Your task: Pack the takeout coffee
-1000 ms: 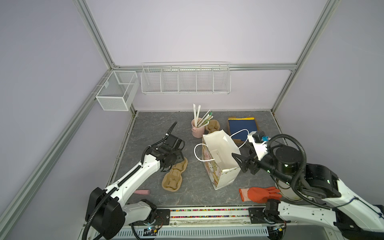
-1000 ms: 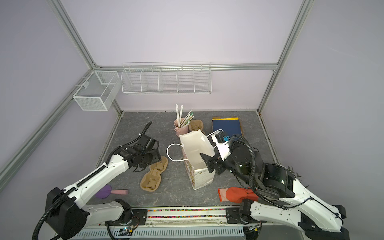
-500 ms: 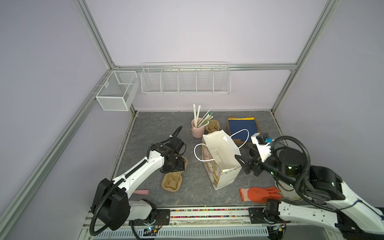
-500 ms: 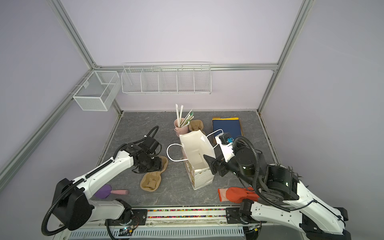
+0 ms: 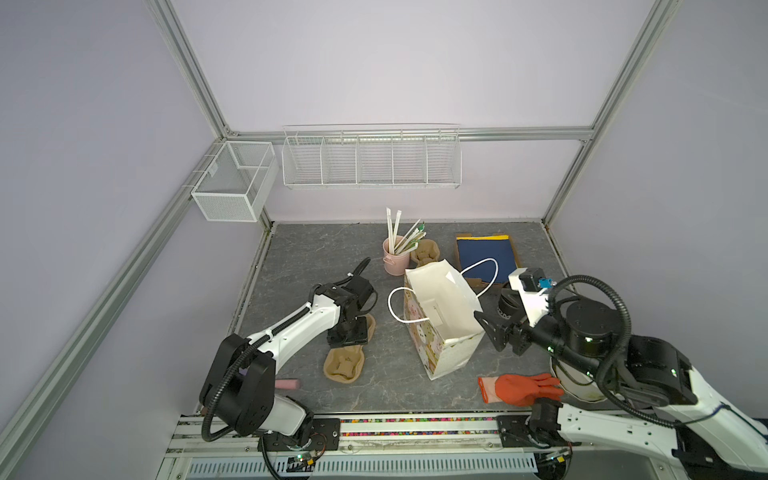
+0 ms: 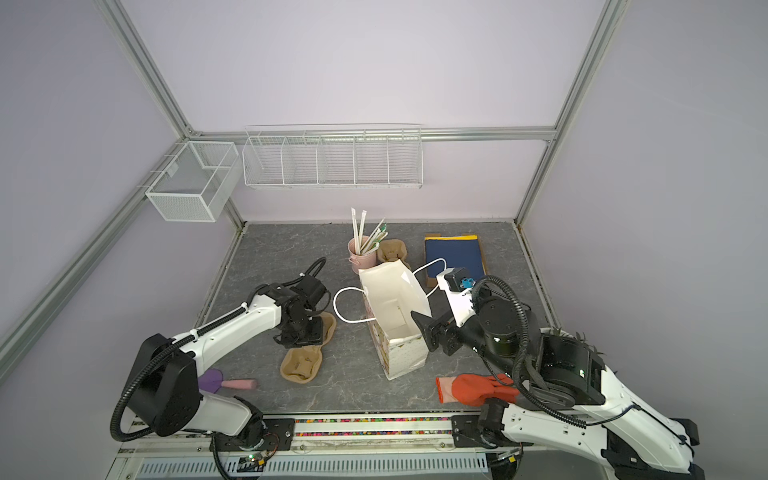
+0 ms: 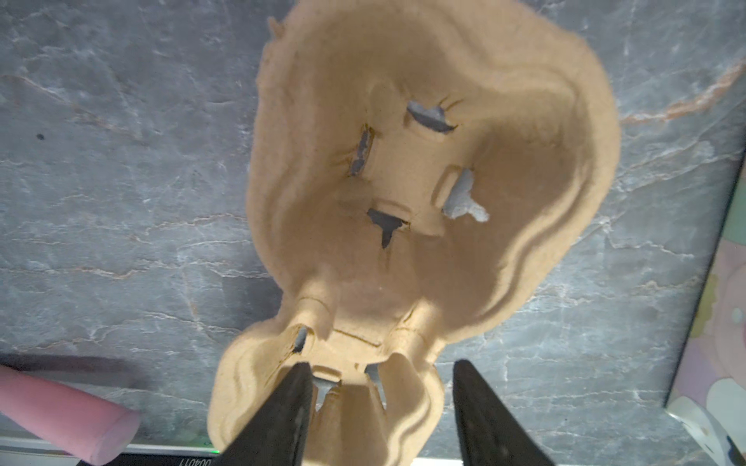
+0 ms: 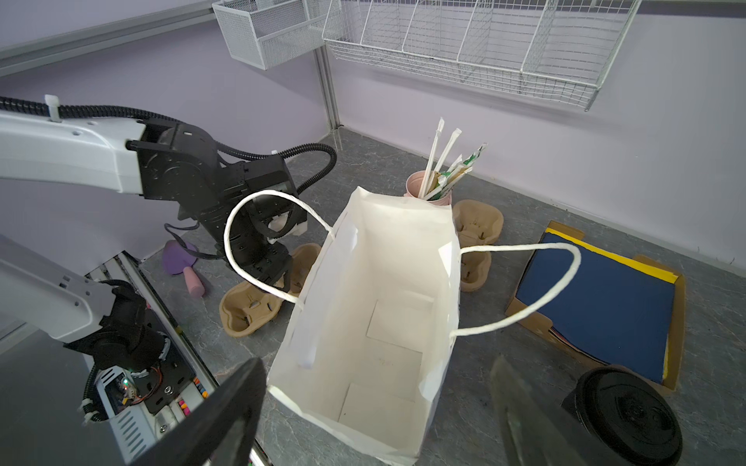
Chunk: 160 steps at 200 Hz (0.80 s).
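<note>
You have one coffee (image 5: pixel 508 306) to pack: a small black paper cup under a round, ridged black plastic lid. It stands on the grey, stone-veined table (image 5: pixel 316 257), just right of the bag (image 5: pixel 440 316) and just in front of the tray (image 8: pixel 531 320).

There is one bag: white paper, boxy, upright and open, with two white cord handles and a pastel print outside.

There are two grippers. Your right gripper (image 5: pixel 486 330) is spread wide and holds nothing. It sits at the bag's right rim, with the coffee just behind it. Your left gripper (image 7: pixel 380 364) points down over the brown carrier (image 5: pixel 344 365). Its jaws stand apart astride one well's wall, and a strip of table shows beside one finger, so nothing is pinched.

One carrier with two joined wells lies there, and at least one further carrier (image 5: pixel 424 251) lies behind the bag. All are rough moulded pulp with rounded wells and slotted floors.

One pink cup (image 5: pixel 395 259) holds several paper-wrapped straws (image 5: pixel 392 226). The single tray is brown cardboard, holding flat blue sheets over yellow. One orange rubbery glove (image 5: pixel 519 388) lies at the front. One tool (image 6: pixel 224 382), with a purple head and pink handle, lies front left.

Two white wire baskets (image 5: pixel 370 162) hang on the walls: one long with five bays, one small mesh box.
</note>
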Tool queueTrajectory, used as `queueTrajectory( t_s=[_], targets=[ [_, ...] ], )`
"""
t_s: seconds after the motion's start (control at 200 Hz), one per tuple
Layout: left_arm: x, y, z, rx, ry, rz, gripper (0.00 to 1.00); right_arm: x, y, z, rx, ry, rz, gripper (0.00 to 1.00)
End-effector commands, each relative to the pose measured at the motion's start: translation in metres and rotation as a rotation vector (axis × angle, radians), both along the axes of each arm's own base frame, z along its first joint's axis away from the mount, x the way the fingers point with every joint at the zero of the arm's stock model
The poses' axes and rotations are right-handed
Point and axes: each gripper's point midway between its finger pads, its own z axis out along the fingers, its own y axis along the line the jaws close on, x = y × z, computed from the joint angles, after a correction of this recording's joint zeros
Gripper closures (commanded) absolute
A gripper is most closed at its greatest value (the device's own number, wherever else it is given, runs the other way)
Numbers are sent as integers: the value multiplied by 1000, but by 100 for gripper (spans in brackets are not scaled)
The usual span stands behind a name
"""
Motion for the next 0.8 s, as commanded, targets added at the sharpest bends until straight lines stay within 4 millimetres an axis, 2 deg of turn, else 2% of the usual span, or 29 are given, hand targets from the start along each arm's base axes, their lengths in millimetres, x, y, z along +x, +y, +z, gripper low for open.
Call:
queueTrajectory(
  t_s=[0.0, 0.165, 0.44, 0.795],
  targets=[
    [3, 9, 0, 57, -17, 3, 46, 1, -7, -3, 0, 0, -26, 10],
    [6, 13, -7, 95, -9, 4, 49, 1, -7, -4, 0, -1, -25, 9],
    [10, 6, -15, 72, -5, -9, 49, -1, -14, -4, 4, -8, -31, 9],
    [9, 7, -24, 90, 15, -19, 60, 1, -8, -5, 0, -6, -26, 9]
  ],
)
